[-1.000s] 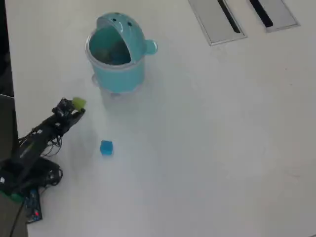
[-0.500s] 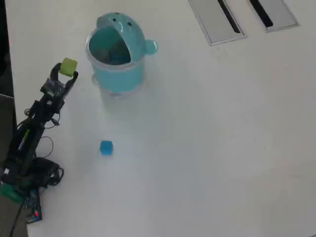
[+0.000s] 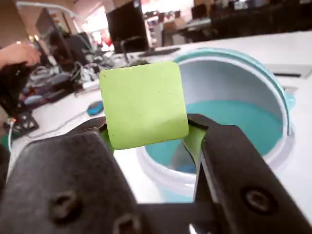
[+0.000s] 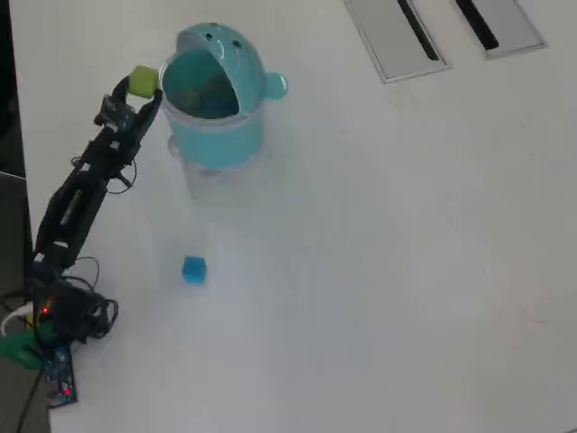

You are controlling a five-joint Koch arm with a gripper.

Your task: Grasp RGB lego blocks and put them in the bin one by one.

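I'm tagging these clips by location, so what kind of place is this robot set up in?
Probably an office or lab. The wrist view shows a dark monitor and cluttered desks behind the white table, where the gripper holds the yellow-green block beside the bin; cable slots are set into the tabletop.

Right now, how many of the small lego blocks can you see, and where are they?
2. The yellow-green cube-like block is clamped in the black gripper beside the open light-blue round plastic bin. The blue block lies on the white table. A red one isn't visible, possibly inside the bin.
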